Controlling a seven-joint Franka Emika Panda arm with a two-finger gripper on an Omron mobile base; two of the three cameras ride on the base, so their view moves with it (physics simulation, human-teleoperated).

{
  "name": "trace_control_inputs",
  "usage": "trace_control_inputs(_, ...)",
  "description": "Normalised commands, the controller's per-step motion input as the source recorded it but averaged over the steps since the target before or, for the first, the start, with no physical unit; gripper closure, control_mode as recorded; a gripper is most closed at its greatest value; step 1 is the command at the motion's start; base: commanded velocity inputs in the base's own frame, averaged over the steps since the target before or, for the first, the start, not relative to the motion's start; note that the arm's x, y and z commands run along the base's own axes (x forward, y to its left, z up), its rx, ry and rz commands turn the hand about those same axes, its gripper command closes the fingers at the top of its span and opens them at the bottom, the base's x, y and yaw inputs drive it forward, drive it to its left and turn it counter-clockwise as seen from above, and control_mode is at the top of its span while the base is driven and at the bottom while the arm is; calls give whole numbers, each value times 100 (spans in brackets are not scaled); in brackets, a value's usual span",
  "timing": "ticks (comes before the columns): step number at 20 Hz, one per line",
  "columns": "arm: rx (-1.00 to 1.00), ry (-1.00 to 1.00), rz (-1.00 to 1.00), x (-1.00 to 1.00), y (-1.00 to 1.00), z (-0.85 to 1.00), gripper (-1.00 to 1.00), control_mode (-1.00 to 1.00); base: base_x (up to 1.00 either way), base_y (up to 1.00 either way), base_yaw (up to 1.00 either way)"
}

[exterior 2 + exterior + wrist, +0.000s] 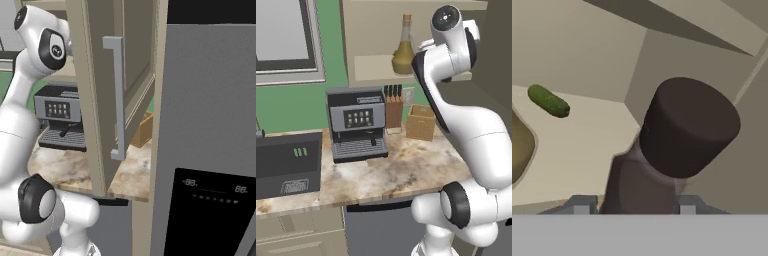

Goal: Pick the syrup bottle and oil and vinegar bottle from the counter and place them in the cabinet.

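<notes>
In the hand view the syrup bottle [672,145], dark brown with a wide black cap, stands close to the camera between my fingertips. My gripper [634,206] is shut on its body, just over the tan shelf of the cabinet [587,145], near the inner corner. The olive-yellow belly of the oil and vinegar bottle [519,147] shows at the left edge of that view. From the left base view the same oil and vinegar bottle [403,50] stands upright on the cabinet shelf [371,67], and my arm reaches in beside it on the right.
A small green pickle [548,101] lies on the shelf behind the cruet. The open cabinet door [100,100] hangs right of my arm, beside a grey fridge [210,125]. On the counter [406,172] below stand a coffee machine [356,122], knife block [393,107] and wooden box [421,122].
</notes>
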Motion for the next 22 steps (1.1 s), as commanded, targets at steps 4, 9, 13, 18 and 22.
trace_control_inputs(4, -1, -1, 0, 40, 0, 0, 100, -100, 0, 0, 0)
trace_control_inputs(9, 0, 0, 0, 38, 0, -11, 100, -100, 0, 0, 0)
trace_control_inputs(13, 0, 0, 0, 37, 0, -27, 100, -100, 0, 0, 0)
trace_control_inputs(18, 0, 0, 0, 34, 0, -5, 100, -100, 0, 0, 0)
trace_control_inputs(22, 0, 0, 0, 40, 0, 0, 100, -100, 0, 0, 0)
